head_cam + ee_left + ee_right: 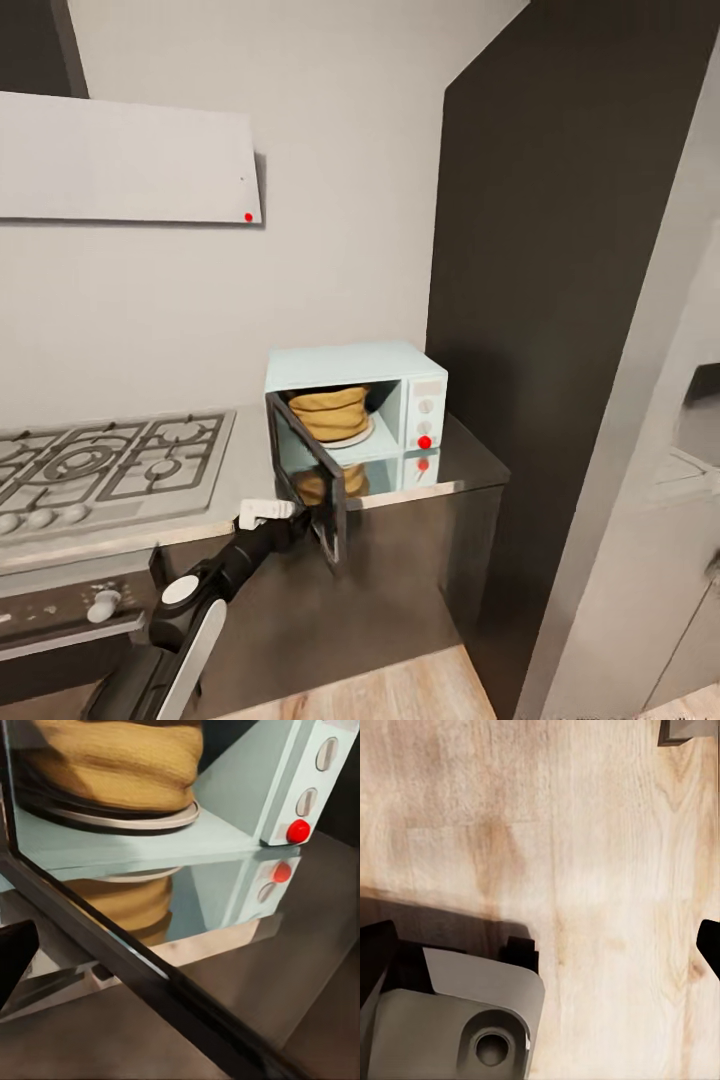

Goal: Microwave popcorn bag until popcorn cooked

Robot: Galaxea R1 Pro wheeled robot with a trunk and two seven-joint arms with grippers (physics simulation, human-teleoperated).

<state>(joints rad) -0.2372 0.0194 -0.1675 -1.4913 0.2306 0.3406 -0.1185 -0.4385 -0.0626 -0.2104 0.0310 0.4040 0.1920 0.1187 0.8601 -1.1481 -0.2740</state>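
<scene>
The pale mint-blue microwave [355, 405] stands on the glossy grey countertop [470, 455] with its dark glass door [308, 478] swung out toward me. Inside, the mustard-tan popcorn bag [330, 412] sits upright on the round turntable; the left wrist view shows the bag [112, 765] close up through the glass. My left gripper [303, 520] is open at the door's lower outer edge, with one dark finger [13, 960] at the frame's side. My right gripper [540, 945] hangs open over the light wood floor, holding nothing.
A steel gas hob [100, 470] lies left of the microwave, with a dark oven front [70, 610] below and a flat white hood [125, 160] above. A tall dark cabinet wall [560, 300] rises right of the microwave. Part of my own grey base [457, 1027] is over the floor.
</scene>
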